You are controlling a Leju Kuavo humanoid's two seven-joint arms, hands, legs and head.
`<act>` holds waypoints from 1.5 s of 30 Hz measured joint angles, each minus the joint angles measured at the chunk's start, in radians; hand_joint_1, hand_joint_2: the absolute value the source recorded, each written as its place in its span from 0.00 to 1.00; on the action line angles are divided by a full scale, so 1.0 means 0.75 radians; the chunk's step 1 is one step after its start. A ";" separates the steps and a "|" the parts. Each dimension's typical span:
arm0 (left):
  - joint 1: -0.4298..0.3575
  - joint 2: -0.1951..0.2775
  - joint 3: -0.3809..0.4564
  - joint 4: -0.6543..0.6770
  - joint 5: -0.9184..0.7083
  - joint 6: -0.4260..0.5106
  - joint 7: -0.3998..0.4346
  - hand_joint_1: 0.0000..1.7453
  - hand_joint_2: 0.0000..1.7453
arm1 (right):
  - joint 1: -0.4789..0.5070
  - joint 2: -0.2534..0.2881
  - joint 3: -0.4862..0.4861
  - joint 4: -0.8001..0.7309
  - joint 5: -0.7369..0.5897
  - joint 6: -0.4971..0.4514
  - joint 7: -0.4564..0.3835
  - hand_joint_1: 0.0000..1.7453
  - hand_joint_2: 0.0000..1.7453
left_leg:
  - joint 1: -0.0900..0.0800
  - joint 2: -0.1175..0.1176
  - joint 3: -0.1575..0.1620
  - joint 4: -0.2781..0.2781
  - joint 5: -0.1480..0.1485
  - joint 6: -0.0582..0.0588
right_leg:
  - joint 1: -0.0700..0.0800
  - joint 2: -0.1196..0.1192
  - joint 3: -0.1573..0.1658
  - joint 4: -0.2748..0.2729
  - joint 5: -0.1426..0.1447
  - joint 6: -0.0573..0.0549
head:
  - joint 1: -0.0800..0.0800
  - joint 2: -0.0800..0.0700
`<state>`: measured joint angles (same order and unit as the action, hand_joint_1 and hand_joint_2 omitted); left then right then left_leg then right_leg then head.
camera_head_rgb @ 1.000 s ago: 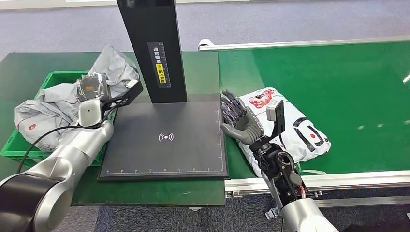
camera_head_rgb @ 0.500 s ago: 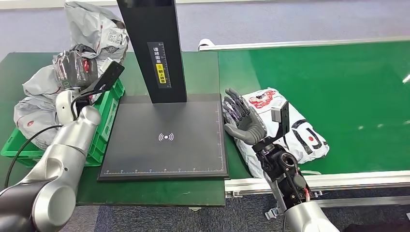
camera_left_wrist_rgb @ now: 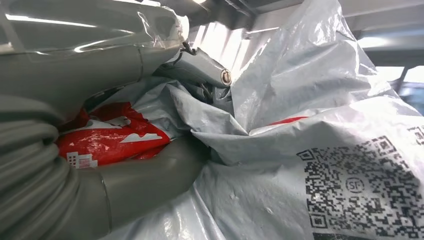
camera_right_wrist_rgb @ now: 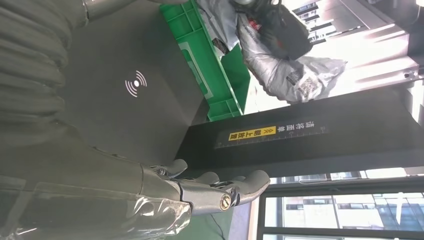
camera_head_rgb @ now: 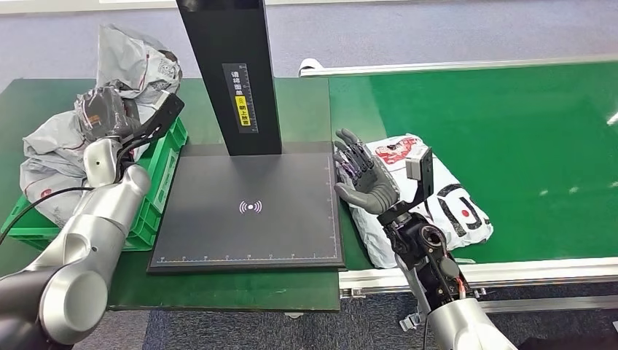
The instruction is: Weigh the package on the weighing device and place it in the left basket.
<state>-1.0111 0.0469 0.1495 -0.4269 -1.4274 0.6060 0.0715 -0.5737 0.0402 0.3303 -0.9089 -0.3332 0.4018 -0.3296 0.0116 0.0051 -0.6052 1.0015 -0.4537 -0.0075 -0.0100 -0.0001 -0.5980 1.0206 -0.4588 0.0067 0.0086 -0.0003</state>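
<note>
Look at the upper left of the head view. Your left robot hand [camera_head_rgb: 109,117] is wrapped around a crumpled grey package [camera_head_rgb: 142,69] and holds it up over the green basket [camera_head_rgb: 164,164]. In the left wrist view you can see the thumb [camera_left_wrist_rgb: 150,182] and the fingers [camera_left_wrist_rgb: 200,65] squeezing the grey plastic, with a red printed patch [camera_left_wrist_rgb: 107,140] between them and a black square code [camera_left_wrist_rgb: 360,187] on the bag in the lower right. You cannot tell if the bottom of the package touches what is under it.

More grey bags [camera_head_rgb: 47,157] lie piled in the basket at the left edge of the head view.

In the middle sits the black weighing device [camera_head_rgb: 248,211], a flat plate with a white wave mark [camera_head_rgb: 250,207]. A tall black post [camera_head_rgb: 229,73] with a yellow label [camera_head_rgb: 243,109] stands at its back.

Your right robot hand [camera_head_rgb: 364,182] is just to the right of the plate, with its fingers spread apart and holding nothing. It hovers over a white package [camera_head_rgb: 452,211] with red and black print, which lies on the green conveyor belt [camera_head_rgb: 510,124]. The right wrist view shows those spread fingers [camera_right_wrist_rgb: 220,192] in front of the black post [camera_right_wrist_rgb: 310,142].

The dark green tabletop [camera_head_rgb: 29,102] carries the basket and the weighing device.
</note>
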 joint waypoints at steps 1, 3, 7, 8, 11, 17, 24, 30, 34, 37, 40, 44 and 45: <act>-0.003 0.008 -0.006 0.013 -0.039 -0.055 0.078 1.00 1.00 | -0.003 0.000 0.004 0.003 -0.001 0.004 0.000 0.00 1.00 | 0.000 0.000 0.000 0.000 0.000 0.000 | 0.000 0.000 0.000 0.000 0.000 0.000 | 0.000 0.000; -0.007 0.028 -0.024 0.040 -0.112 -0.203 0.241 1.00 1.00 | -0.011 0.003 0.011 0.010 -0.002 0.014 0.000 0.00 1.00 | 0.000 0.001 0.000 0.000 0.000 0.000 | 0.000 0.001 0.000 0.000 0.000 0.000 | 0.000 0.000; -0.003 0.088 -0.088 0.092 -0.158 -0.583 0.541 1.00 1.00 | -0.029 0.032 0.030 0.033 0.013 0.021 -0.001 0.00 1.00 | 0.001 0.002 0.001 -0.001 0.000 0.000 | 0.001 0.001 0.000 0.001 0.000 0.000 | 0.000 0.000; 0.001 0.103 -0.102 0.102 -0.158 -0.656 0.592 1.00 1.00 | -0.032 0.043 0.034 0.041 0.022 0.020 -0.003 0.00 1.00 | 0.002 0.002 0.001 -0.001 0.000 0.000 | 0.002 0.001 0.000 0.001 0.000 -0.001 | 0.000 0.000; 0.025 0.140 -0.117 0.122 -0.151 -0.759 0.686 1.00 1.00 | -0.036 0.068 0.046 0.062 0.048 0.019 -0.012 0.00 1.00 | 0.002 0.002 0.001 -0.001 0.000 -0.001 | 0.002 0.001 0.000 0.001 -0.001 -0.001 | 0.000 0.000; 0.084 0.182 -0.090 0.130 -0.113 -0.634 0.764 0.94 1.00 | -0.036 0.093 0.050 0.085 0.070 0.019 -0.013 0.00 1.00 | 0.001 0.002 0.000 -0.001 -0.001 -0.001 | 0.001 0.001 0.000 0.000 -0.001 -0.001 | 0.000 0.000; 0.095 0.195 -0.008 0.131 -0.080 -0.525 0.717 0.00 1.00 | -0.036 0.103 0.050 0.098 0.074 0.020 -0.002 0.00 1.00 | 0.001 0.002 0.001 -0.001 -0.001 -0.001 | 0.001 0.001 0.000 0.000 -0.001 -0.001 | 0.000 0.000; 0.097 0.193 0.045 0.132 -0.056 -0.420 0.576 0.00 1.00 | -0.035 0.103 0.050 0.099 0.067 0.020 0.004 0.00 1.00 | 0.001 0.002 0.002 -0.001 -0.001 -0.001 | 0.001 0.001 0.000 0.000 -0.001 -0.001 | 0.000 0.000; 0.102 0.185 0.079 0.133 -0.041 -0.337 0.472 0.00 1.00 | -0.034 0.101 0.050 0.093 0.058 0.020 0.015 0.00 1.00 | 0.001 0.002 0.001 0.000 -0.001 -0.001 | 0.001 0.001 0.000 0.000 -0.001 -0.001 | 0.000 0.000; 0.108 0.180 0.096 0.133 -0.025 -0.279 0.414 0.00 1.00 | -0.033 0.099 0.050 0.088 0.051 0.018 0.021 0.00 1.00 | 0.001 0.002 0.001 0.000 -0.001 -0.001 | 0.001 0.001 0.000 0.000 -0.001 -0.001 | 0.000 0.000; 0.114 0.171 0.122 0.133 0.035 -0.134 0.259 0.00 1.00 | -0.027 0.091 0.050 0.072 0.041 0.014 0.022 0.00 1.00 | 0.001 0.001 0.001 0.000 -0.001 -0.001 | 0.001 0.001 0.000 0.000 -0.001 -0.001 | 0.000 0.000; 0.115 0.137 0.217 0.119 0.360 -0.006 -0.152 0.00 1.00 | -0.009 0.074 0.050 0.041 0.027 0.009 0.021 0.00 1.00 | 0.001 0.001 0.001 0.000 -0.001 -0.001 | 0.001 0.001 -0.001 0.000 -0.001 -0.001 | 0.000 0.000; 0.115 0.122 0.262 0.109 0.511 -0.003 -0.312 0.00 1.00 | -0.004 0.069 0.050 0.034 0.024 0.008 0.019 0.00 1.00 | 0.001 0.001 0.001 0.000 -0.001 -0.001 | 0.001 0.001 -0.001 0.000 -0.001 -0.001 | 0.000 0.000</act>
<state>-0.9251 0.1384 0.3461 -0.3453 -1.0441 0.6038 -0.1624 -0.5770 0.0920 0.3681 -0.8831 -0.3154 0.4074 -0.3156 0.0127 0.0060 -0.6041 1.0016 -0.4544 -0.0085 -0.0090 0.0005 -0.5985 1.0206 -0.4593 0.0061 0.0086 -0.0004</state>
